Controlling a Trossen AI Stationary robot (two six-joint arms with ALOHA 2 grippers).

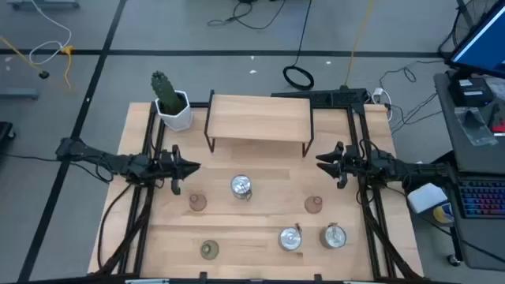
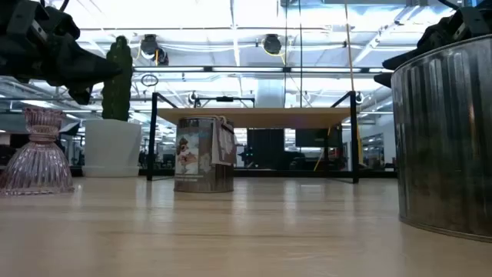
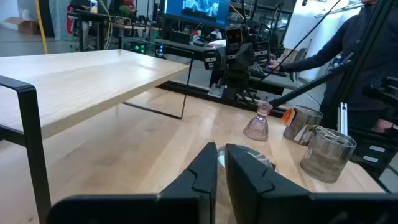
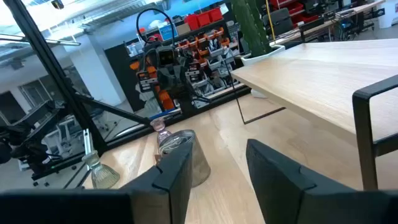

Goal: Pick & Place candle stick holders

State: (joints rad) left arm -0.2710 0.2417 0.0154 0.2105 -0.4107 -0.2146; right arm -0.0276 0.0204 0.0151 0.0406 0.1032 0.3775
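Three candle stick holders and three metal cans stand upright on their bases on the wooden table [image 1: 260,268]. One silver can [image 1: 241,187] is at the middle, and two more [image 1: 291,238] [image 1: 335,235] are near the front right. One pinkish glass holder [image 1: 197,203] is left of centre and another [image 1: 314,205] is right of centre. An olive-green one [image 1: 208,250] is at the front left. My left gripper [image 1: 194,167] is shut and empty, above the table, left of the middle silver can. My right gripper [image 1: 319,162] is open and empty, above the table, just behind the right pinkish holder.
A low wooden shelf on black legs [image 1: 259,118] stands at the far middle. A white pot with a green cactus [image 1: 172,106] stands at the far left corner. A person [image 3: 367,62] stands beyond the table's right side, by a desk with a keyboard [image 1: 481,197].
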